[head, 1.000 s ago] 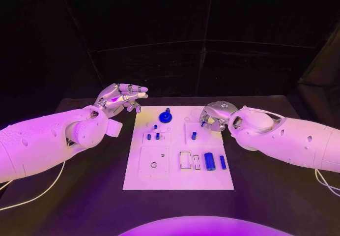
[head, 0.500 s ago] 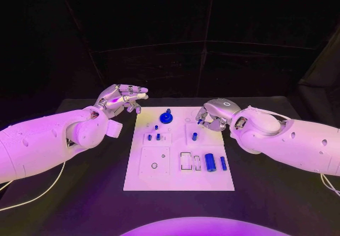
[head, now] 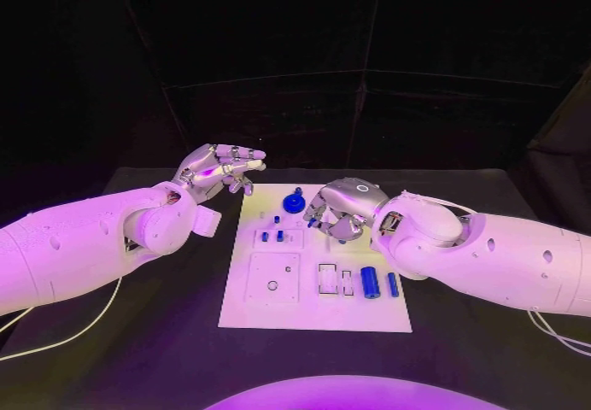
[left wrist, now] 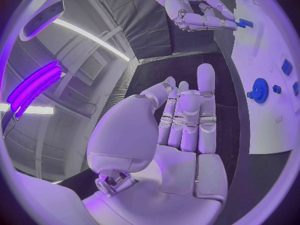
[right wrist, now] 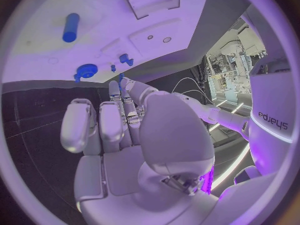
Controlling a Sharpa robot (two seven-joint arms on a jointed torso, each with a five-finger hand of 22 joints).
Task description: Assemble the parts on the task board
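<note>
Now shifting leftward across the head view: right hand, previously at the board's upper right edge, presently hovering over the upper middle of the task board, just right of the blue gear. Fingers curling inward; a small blue piece pinched at the fingertips. Right wrist view offering the palm side of the same fingers and a blue glint at their tips. Remaining at upper left of the frame, off the board's corner: left hand, raised, fingers loosely bent and apart, holding nothing; left wrist view confirming an empty palm. Lying in the lower right of the board: blue cylinder with a slimmer blue peg beside it, both untouched. Standing left of centre: two short blue pins. Judging from the move: right hand carrying a small part leftward over the board; assembly appearing early, most parts awaiting placement.
</note>
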